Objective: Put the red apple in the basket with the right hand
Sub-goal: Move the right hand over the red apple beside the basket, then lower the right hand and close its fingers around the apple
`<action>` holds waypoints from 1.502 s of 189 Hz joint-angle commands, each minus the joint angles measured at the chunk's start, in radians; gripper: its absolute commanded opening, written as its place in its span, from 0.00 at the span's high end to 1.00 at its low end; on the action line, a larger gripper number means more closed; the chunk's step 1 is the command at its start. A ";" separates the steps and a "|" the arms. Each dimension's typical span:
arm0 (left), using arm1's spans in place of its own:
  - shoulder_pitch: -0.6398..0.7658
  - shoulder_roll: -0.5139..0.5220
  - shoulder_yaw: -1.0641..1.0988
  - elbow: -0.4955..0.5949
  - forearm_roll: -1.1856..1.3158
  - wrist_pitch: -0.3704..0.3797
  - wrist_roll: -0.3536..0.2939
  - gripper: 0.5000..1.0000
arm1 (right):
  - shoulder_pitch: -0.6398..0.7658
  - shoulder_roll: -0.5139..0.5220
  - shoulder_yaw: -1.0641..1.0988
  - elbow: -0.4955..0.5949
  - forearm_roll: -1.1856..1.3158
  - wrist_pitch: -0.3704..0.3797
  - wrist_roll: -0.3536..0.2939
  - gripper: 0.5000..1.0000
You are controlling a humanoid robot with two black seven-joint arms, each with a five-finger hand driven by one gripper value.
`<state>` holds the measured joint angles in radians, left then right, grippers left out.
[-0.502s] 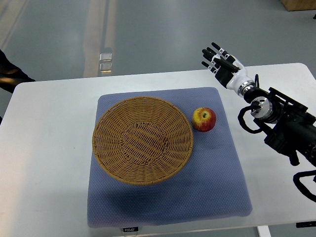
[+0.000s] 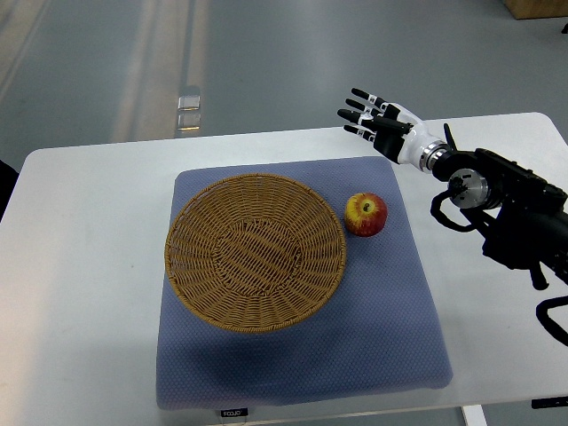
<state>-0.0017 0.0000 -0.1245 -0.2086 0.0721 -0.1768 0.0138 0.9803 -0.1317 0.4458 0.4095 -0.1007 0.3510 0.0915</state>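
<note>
One red-and-yellow apple [image 2: 366, 214] sits just right of one round woven wicker basket [image 2: 256, 251], both on one blue-grey mat [image 2: 382, 328] on the white surface [image 2: 80, 266]. One right robot hand [image 2: 377, 122] hovers beyond the apple, fingers spread, empty.

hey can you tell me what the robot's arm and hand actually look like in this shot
Only the right arm shows. The right hand has a white palm shell and black jointed fingers with pale bands. A silver ringed wrist joins it to a bulky black forearm, with black cables looping beside it. No readable markings.
</note>
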 commanded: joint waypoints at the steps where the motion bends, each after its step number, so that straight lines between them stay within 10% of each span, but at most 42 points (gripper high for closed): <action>1: 0.000 0.000 -0.001 -0.002 0.000 -0.006 0.000 0.00 | 0.074 -0.052 -0.142 0.002 -0.122 0.036 -0.075 0.15; 49: 0.000 0.000 -0.001 -0.014 0.000 -0.007 0.000 0.00 | 0.463 -0.195 -0.815 0.155 -0.221 0.224 -0.118 0.15; 96: 0.000 0.000 -0.001 -0.014 0.000 -0.007 0.000 0.00 | 0.752 -0.255 -1.170 0.523 -0.307 0.187 -0.197 0.15; 167: 0.000 0.000 0.005 -0.020 0.000 -0.007 0.000 0.00 | 0.669 -0.267 -1.164 0.566 -0.284 -0.046 -0.194 0.16; 284: 0.002 0.000 0.006 -0.017 0.000 -0.006 0.000 0.00 | 0.574 -0.189 -1.156 0.563 -0.295 -0.132 -0.185 0.16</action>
<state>-0.0009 0.0000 -0.1181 -0.2266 0.0721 -0.1837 0.0138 1.5630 -0.3394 -0.7100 0.9739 -0.3946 0.2376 -0.0934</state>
